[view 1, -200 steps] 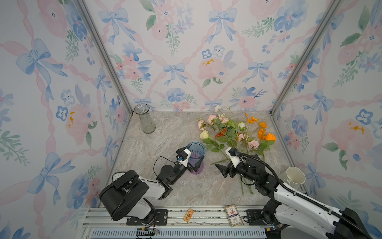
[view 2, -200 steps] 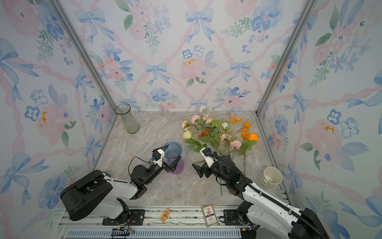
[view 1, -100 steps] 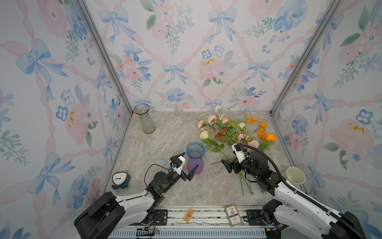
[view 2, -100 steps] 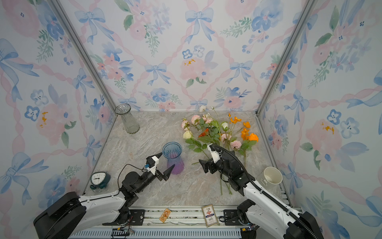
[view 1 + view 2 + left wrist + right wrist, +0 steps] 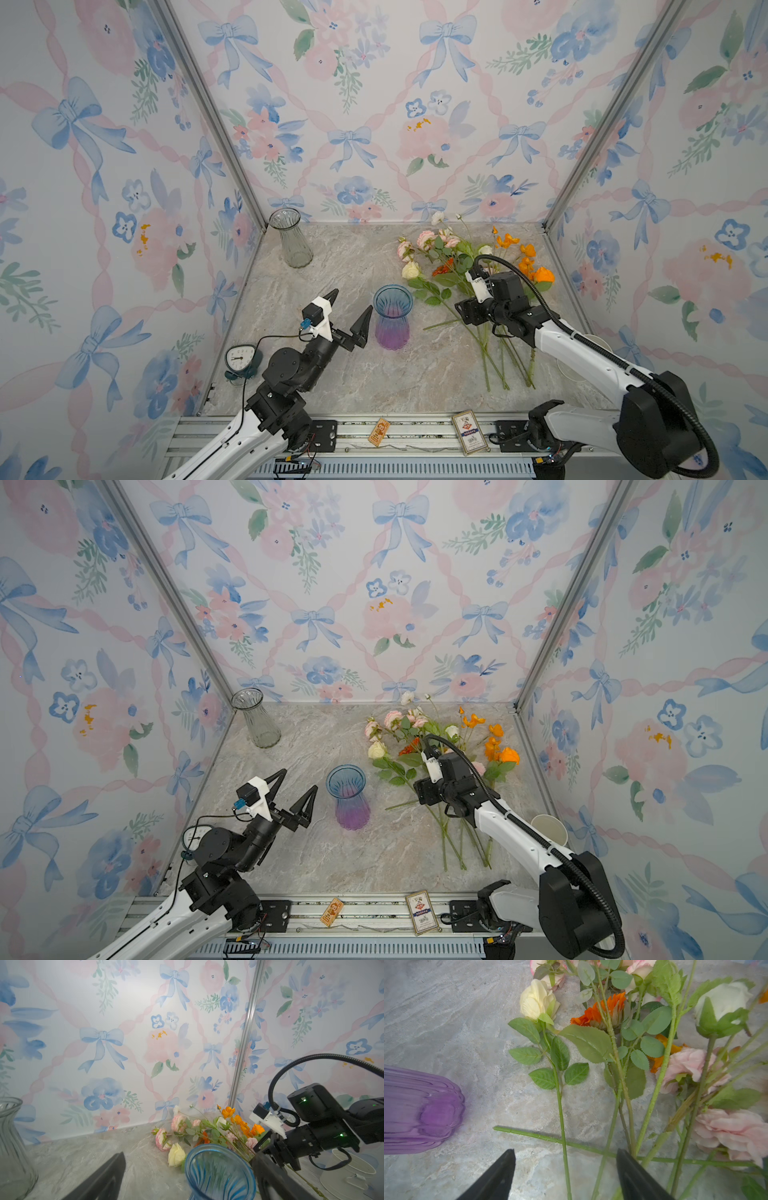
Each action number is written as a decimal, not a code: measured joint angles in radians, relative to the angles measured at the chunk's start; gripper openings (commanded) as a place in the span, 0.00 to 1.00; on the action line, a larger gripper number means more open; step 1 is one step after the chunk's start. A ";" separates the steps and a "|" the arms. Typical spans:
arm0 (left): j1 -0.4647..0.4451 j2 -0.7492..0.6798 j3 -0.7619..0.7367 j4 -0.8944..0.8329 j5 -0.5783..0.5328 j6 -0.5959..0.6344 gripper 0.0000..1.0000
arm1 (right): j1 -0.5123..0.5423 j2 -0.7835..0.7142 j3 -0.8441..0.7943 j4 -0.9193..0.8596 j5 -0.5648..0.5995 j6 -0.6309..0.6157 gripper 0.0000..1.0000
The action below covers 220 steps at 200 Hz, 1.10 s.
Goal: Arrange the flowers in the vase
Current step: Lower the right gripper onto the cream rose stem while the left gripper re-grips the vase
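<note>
The vase point(image 5: 392, 316) point(image 5: 347, 798) is blue at the rim and purple at the base, and it stands upright mid-table. My left gripper point(image 5: 350, 302) point(image 5: 298, 780) hovers just left of it, open and empty; in the left wrist view the vase rim point(image 5: 220, 1169) sits between its fingers point(image 5: 112, 1169). The flowers point(image 5: 457, 266) point(image 5: 419, 737) point(image 5: 207, 1132) lie in a heap at the right. My right gripper point(image 5: 565, 1152) points down over their stems, open, with the cream rose's stem point(image 5: 563, 1147) and another between its jaws. The vase's purple base point(image 5: 421, 1109) is off to one side.
A clear glass vase point(image 5: 289, 237) stands at the back left corner. A small clock point(image 5: 240, 357) sits by the left wall and a white cup point(image 5: 548, 829) by the right wall. A card pack point(image 5: 469, 432) and a small card point(image 5: 379, 432) lie on the front rail.
My left gripper has come off the vase and drawn back to its left, still open. My right gripper has moved back and right over the stems, and its jaws have narrowed a little.
</note>
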 measured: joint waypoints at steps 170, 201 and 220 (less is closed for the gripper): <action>0.040 0.440 0.431 -0.514 0.517 0.499 0.98 | 0.079 0.395 0.244 -0.102 0.050 -0.046 0.49; 0.040 0.419 0.428 -0.501 0.499 0.501 0.98 | 0.079 0.463 0.295 -0.170 0.055 -0.034 0.44; 0.040 0.392 0.420 -0.483 0.498 0.507 0.98 | 0.079 0.487 0.319 -0.200 0.055 -0.027 0.40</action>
